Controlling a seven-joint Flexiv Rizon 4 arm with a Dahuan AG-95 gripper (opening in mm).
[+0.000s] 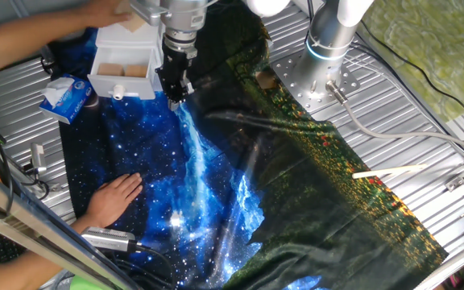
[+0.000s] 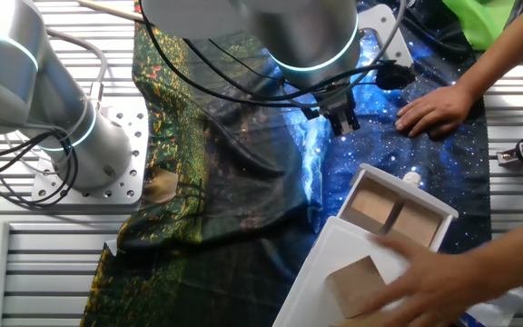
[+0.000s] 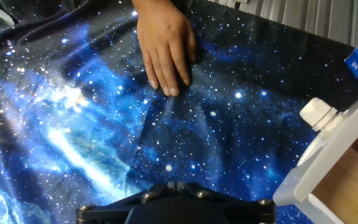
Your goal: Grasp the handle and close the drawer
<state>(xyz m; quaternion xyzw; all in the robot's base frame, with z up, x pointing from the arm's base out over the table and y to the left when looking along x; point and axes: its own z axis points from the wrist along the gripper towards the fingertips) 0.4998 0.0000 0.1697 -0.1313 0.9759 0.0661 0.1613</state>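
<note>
The white drawer (image 1: 123, 71) is pulled out of its white cabinet (image 1: 123, 36) at the back left, and its tan-brown inside shows. The handle (image 1: 119, 93) is a small white knob on the drawer front. My gripper (image 1: 176, 90) hangs just right of the drawer front, above the starry blue cloth, shut and empty. In the other fixed view the gripper (image 2: 345, 125) is apart from the handle (image 2: 413, 179) and the drawer (image 2: 393, 213). In the hand view the gripper (image 3: 179, 185) points at the cloth, with the handle (image 3: 319, 112) and the drawer front (image 3: 328, 155) at the right.
A person's hand (image 1: 115, 197) presses flat on the cloth (image 1: 192, 185), also in the hand view (image 3: 166, 50). Another hand (image 2: 425, 282) holds the cabinet. A blue-and-white tissue packet (image 1: 67, 97) lies left of the drawer. The arm's base (image 1: 321, 80) stands at the back right.
</note>
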